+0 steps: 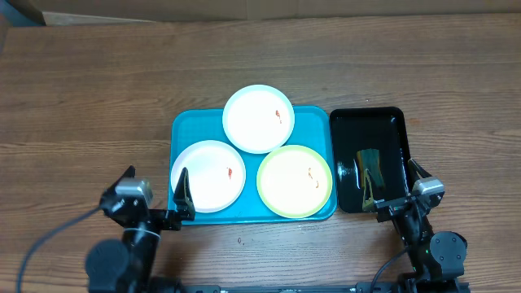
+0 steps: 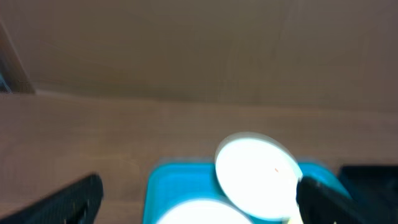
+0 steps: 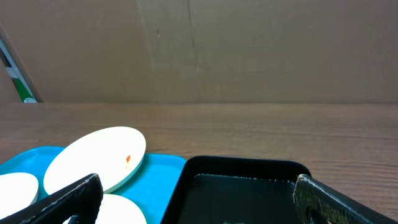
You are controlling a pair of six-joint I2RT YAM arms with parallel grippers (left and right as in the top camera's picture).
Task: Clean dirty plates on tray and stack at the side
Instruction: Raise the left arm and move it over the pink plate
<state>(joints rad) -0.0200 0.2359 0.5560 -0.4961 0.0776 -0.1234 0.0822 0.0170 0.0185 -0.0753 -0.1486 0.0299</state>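
Note:
The turquoise tray (image 1: 189, 130) lies mid-table and holds three plates. One white plate (image 1: 259, 118) overlaps the tray's far rim, one white plate (image 1: 208, 175) sits front left, and a yellow-green rimmed plate (image 1: 294, 181) sits front right. Each has a small orange-red smear. My left gripper (image 1: 155, 185) is open and empty at the tray's front left corner. In the blurred left wrist view the gripper (image 2: 199, 205) faces the far white plate (image 2: 255, 174). My right gripper (image 1: 392, 183) is open and empty over the near end of the black tray; in the right wrist view the gripper (image 3: 199, 202) shows wide open.
A glossy black tray (image 1: 342, 130) stands right of the turquoise tray, touching it, with a dim yellowish shape (image 1: 370, 172) inside. Its rim shows in the right wrist view (image 3: 242, 163). Bare wooden table lies left, right and beyond. A cardboard wall stands behind the table.

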